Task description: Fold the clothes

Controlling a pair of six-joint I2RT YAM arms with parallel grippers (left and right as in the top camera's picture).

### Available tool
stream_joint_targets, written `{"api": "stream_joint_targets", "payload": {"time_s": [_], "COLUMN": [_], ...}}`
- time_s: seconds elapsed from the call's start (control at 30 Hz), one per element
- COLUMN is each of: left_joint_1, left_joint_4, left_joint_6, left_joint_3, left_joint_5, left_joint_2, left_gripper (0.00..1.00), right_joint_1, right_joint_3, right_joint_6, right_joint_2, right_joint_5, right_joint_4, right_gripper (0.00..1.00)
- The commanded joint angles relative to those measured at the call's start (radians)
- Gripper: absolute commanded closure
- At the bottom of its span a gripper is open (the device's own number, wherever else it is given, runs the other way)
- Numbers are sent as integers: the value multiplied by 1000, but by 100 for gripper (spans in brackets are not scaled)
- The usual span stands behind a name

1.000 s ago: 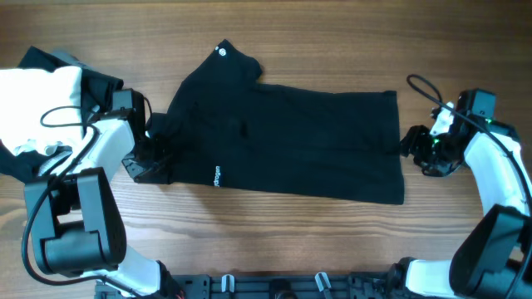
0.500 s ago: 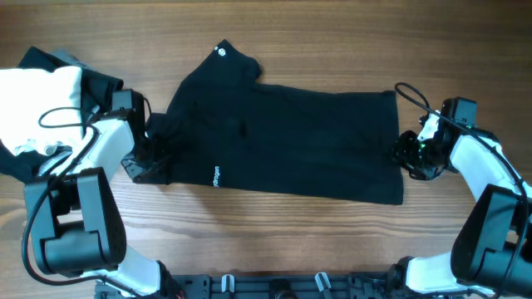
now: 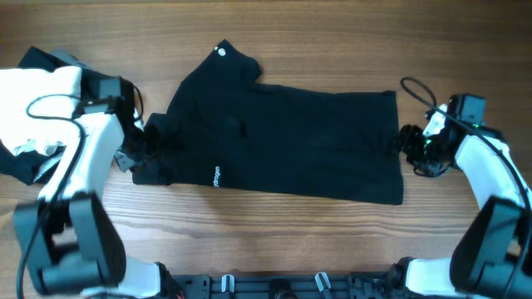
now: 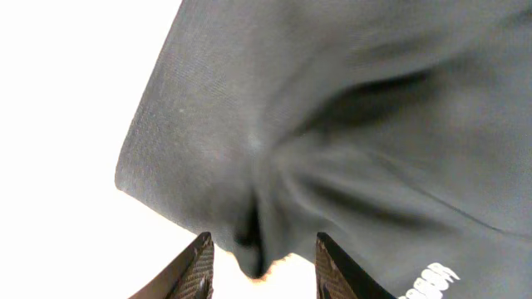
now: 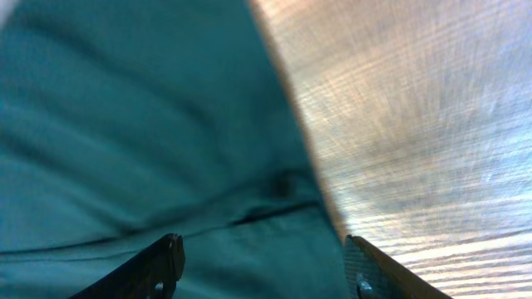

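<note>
A large black garment [image 3: 299,145] lies spread flat across the middle of the table, with a small round white mark [image 3: 220,50] near its top corner and white lettering [image 3: 217,175] low on its left side. My left gripper [image 3: 141,154] is at the garment's left edge. In the left wrist view it [image 4: 264,270] is open, with a puckered tip of black fabric [image 4: 253,257] loose between the fingers. My right gripper [image 3: 409,143] is at the garment's right edge. In the right wrist view it [image 5: 266,270] is open wide over the hem [image 5: 208,241].
A heap of white and black clothes [image 3: 33,100] sits at the far left behind my left arm. Bare wooden table [image 3: 332,50] surrounds the garment. A cable [image 3: 416,87] loops above my right wrist.
My left jaws have opened and let go of the garment's left edge, and the left arm has lifted back a little. My right gripper moved in to the right hem, its jaws narrowing and then widening.
</note>
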Motion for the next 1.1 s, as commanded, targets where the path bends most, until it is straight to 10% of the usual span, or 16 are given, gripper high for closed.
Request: {"api": "stream_joint_targets", "payload": {"time_s": [0.0, 0.33, 1.07], "left_joint_1": [-13, -158, -254], "left_joint_4": [-2, 272, 1059], "left_joint_6": [115, 140, 141], "left_joint_3": [88, 334, 386], "left_joint_5": [140, 154, 154], "left_joint_2": [-132, -89, 609], "left_gripper": [48, 34, 24], "right_joint_1": [0, 0, 0], "right_joint_3": [102, 357, 354], "right_joint_6": [-58, -8, -7], "right_joint_2": [-120, -172, -19], "right_joint_5": [-58, -152, -206], "right_joint_4": [-40, 17, -47], "right_gripper": [34, 33, 29]}}
